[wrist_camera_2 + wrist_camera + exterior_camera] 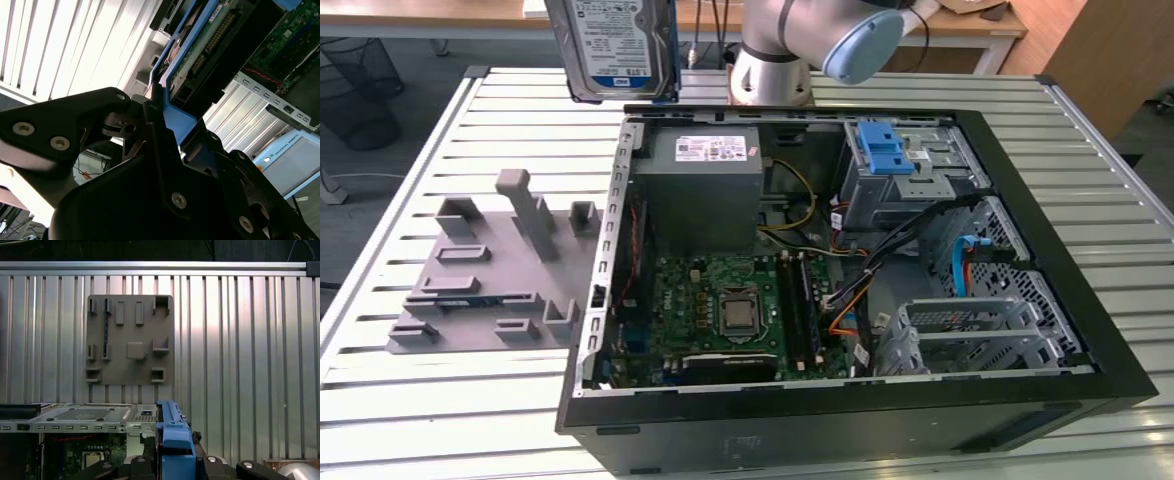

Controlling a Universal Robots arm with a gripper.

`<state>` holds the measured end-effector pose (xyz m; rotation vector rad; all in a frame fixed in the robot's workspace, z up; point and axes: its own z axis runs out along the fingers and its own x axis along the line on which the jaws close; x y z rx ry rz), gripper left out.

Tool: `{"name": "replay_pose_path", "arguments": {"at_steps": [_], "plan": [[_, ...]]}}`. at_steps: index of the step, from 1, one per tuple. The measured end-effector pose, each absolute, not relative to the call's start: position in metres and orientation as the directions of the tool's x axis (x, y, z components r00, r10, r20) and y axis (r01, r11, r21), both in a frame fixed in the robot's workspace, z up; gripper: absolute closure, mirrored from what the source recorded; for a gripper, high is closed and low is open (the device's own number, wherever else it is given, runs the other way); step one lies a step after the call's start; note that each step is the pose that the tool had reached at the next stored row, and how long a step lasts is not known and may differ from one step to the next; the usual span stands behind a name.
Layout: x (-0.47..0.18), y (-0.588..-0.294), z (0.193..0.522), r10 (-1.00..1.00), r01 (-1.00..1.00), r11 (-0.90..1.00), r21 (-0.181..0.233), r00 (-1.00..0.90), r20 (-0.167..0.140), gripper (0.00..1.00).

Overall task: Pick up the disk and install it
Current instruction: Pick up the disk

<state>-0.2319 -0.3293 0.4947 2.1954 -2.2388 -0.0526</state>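
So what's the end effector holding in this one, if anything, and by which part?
The end effector holds the disk, gripped by its blue carrier frame along one edge.

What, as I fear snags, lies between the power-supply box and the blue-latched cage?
Yellow and black cables run between the power-supply box and the blue-latched cage, seen in the exterior view.

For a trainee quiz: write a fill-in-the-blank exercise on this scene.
1. The fingers grip the ___ by its blue frame.
2. The grey board lies on the exterior view's ___ of the case.
3. The case rests on a slatted ___.
Missing words: disk; left; table.
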Motion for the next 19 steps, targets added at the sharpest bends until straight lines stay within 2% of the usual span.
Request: {"name": "replay_pose_path", "arguments": {"at_steps": [19], "plan": [[-0.219,-0.329,0.495,-1.000,-0.999,0.019,0.028,-0.020,-0.020,0.63]]}}
